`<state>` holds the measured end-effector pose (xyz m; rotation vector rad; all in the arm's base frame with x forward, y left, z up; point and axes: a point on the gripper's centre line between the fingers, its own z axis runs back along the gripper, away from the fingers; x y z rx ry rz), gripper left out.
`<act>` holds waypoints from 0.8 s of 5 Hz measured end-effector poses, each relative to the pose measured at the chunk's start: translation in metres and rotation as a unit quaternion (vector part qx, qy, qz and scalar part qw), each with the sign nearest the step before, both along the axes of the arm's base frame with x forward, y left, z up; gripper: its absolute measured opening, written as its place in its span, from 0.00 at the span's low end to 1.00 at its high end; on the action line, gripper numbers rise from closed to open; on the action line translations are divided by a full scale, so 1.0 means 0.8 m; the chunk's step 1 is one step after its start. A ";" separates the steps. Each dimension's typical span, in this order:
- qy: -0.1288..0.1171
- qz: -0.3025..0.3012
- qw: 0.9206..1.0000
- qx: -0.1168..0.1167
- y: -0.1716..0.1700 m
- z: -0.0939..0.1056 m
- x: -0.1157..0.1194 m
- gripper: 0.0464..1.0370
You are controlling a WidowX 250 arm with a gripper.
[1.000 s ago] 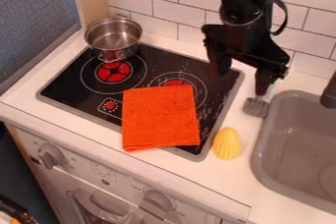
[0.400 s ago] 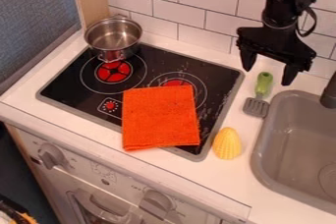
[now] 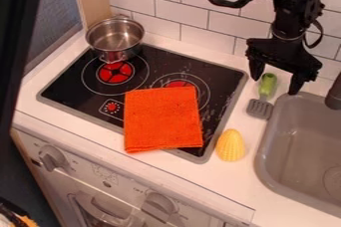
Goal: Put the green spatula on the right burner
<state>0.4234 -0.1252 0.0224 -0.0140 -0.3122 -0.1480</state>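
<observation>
And here's the gripper [image 3: 275, 85], upper right of the frame, its two fingers spread wide above the one green spatula [image 3: 267, 87], which lies on the worktop [image 3: 244, 183] right of centre, between stove [image 3: 77, 89] and sink [image 3: 293, 144]. Two red-centred burners: the left one [image 3: 115, 72] at upper left, the right one [image 3: 180, 83] near centre, partly under one orange cloth [image 3: 162, 121]. One pot [image 3: 114, 41], upper left; one yellow ridged thing [image 3: 230, 145], lower right of centre.
</observation>
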 end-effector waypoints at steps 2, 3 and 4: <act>0.013 0.005 1.000 -0.016 -0.008 -0.011 -0.003 0.60; 0.017 0.003 1.000 -0.004 -0.008 -0.010 -0.005 0.37; 0.022 0.000 1.000 0.000 -0.008 -0.009 -0.006 0.37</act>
